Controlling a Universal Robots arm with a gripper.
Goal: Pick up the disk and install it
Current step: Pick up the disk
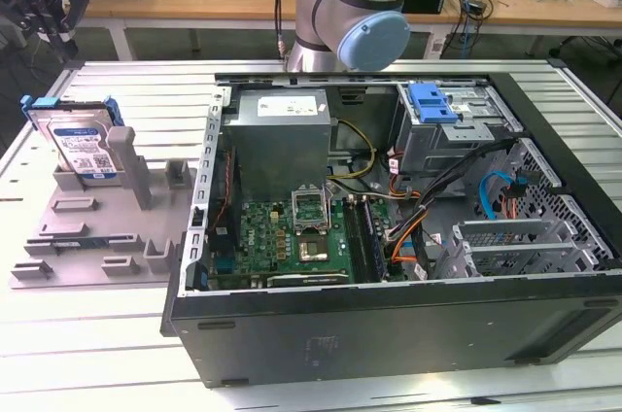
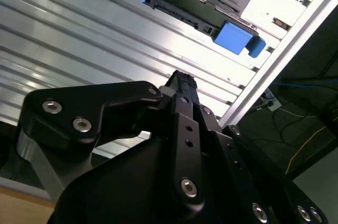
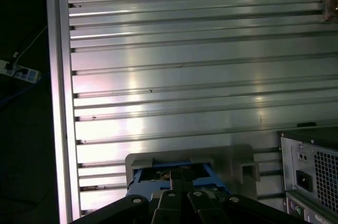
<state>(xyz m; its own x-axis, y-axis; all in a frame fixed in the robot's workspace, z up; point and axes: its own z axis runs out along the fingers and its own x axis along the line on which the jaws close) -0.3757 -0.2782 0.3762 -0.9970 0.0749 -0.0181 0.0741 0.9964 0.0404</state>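
- The disk (image 1: pixel 80 145) stands on edge in a grey holder (image 1: pixel 126 237) on the table (image 1: pixel 117 344). In the exterior view it is at nine o'clock from the open computer case (image 1: pixel 389 334) and well apart from it.
- In the second wrist view the tool (image 2: pixel 182 78) is near the disk (image 2: pixel 182 5) but not touching it. Its fingers are together.
- A grip taken off-centre on the blue carrier frame would likely tilt the disk, so that it jams in the holder's slots.
- The tall grey post (image 1: pixel 120 154) stands just beside the label face. A lift that is not straight could catch the disk on it, or drag the holder along.
- The carrier is smooth plastic, so a shallow hold risks a slip and a drop onto the table.
- Inside the case, orange cables (image 1: pixel 408 229) run at seven o'clock from the drive cage (image 1: pixel 457 135). They could snag a disk carried low.
- The blue bracket (image 1: pixel 432 101) on top of the cage could be taken for the disk's own frame, and a skewed entry could bind there.
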